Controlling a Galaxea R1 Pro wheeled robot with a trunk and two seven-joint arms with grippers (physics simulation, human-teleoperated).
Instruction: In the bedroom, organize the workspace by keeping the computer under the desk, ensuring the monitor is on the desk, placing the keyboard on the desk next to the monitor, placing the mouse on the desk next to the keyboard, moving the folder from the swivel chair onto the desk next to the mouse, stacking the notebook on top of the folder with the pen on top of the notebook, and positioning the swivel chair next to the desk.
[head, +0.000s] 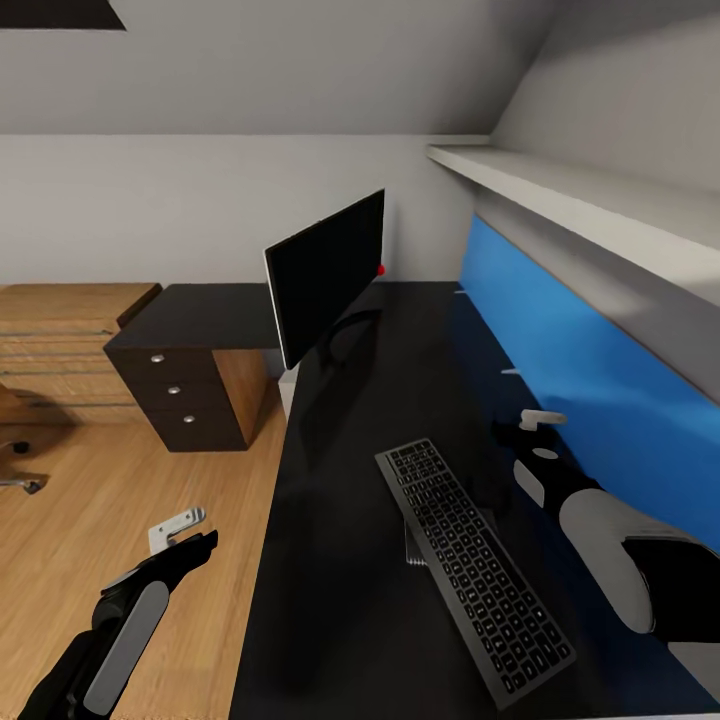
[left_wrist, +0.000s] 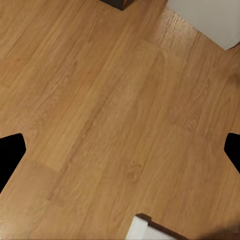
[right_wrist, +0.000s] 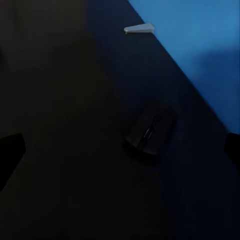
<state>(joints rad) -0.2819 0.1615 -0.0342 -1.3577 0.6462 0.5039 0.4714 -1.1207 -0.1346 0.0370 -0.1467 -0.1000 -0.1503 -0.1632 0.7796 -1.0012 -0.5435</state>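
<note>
- One desk (head: 360, 560) with a glossy black top runs along the wall under a blue wall panel (head: 580, 370); its dark drawer unit (head: 185, 385) carries three round silver knobs.
- One monitor (head: 328, 275) stands on the desktop at the far end, black screen tilted, a small red dot at its lower corner.
- One keyboard (head: 472, 565) lies on the desktop nearer the camera than the monitor, set at a slant; a thin dark flat thing pokes out from under its left edge, too hidden to name.
- One mouse (right_wrist: 151, 130), small and black, sits on the desktop close to the blue panel, seen from the right wrist camera; it lies free, nothing touching it.
- Two small pale brackets stick out where the panel meets the desk.
- Right gripper (head: 535, 432) hangs over the desktop between keyboard and panel; its fingertips appear at the far edges of the wrist view, spread wide, gripping nothing.
- Left gripper (head: 185, 535) is held over the light wood plank floor (left_wrist: 100, 115) beside the desk, fingers likewise wide apart and empty.
- One pale box corner, likely the computer (left_wrist: 210, 20), stands on the floor.
- One low wooden cabinet (head: 60, 340) stands at far left.
</note>
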